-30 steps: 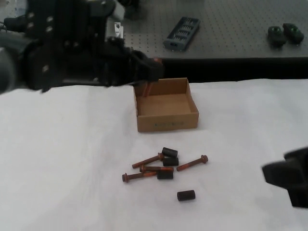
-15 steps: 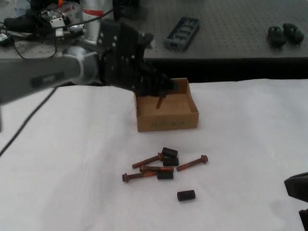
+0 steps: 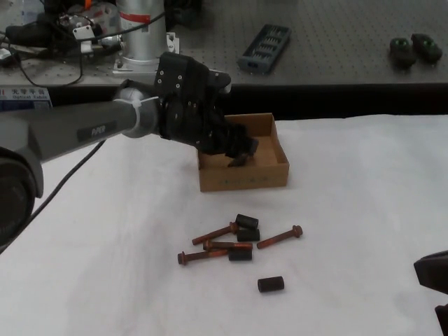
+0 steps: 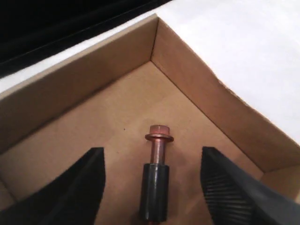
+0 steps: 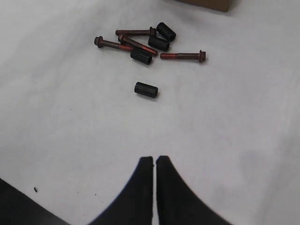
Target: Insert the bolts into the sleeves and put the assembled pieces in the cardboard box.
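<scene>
The left gripper (image 3: 238,152) hangs spread wide inside the cardboard box (image 4: 197,89), holding nothing. One assembled piece (image 4: 155,187) lies on the box floor between its fingers. Outside the box, four bolts (image 3: 278,237) and four sleeves (image 3: 270,284) await pairing; the right gripper (image 5: 154,164) is closed and empty.

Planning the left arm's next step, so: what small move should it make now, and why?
Probably lift the left claw straight up out of the cardboard box. Its fingers stand open on either side of the assembled piece, which lies on the box floor, seemingly released, and loose bolts and sleeves wait on the cloth.
</scene>
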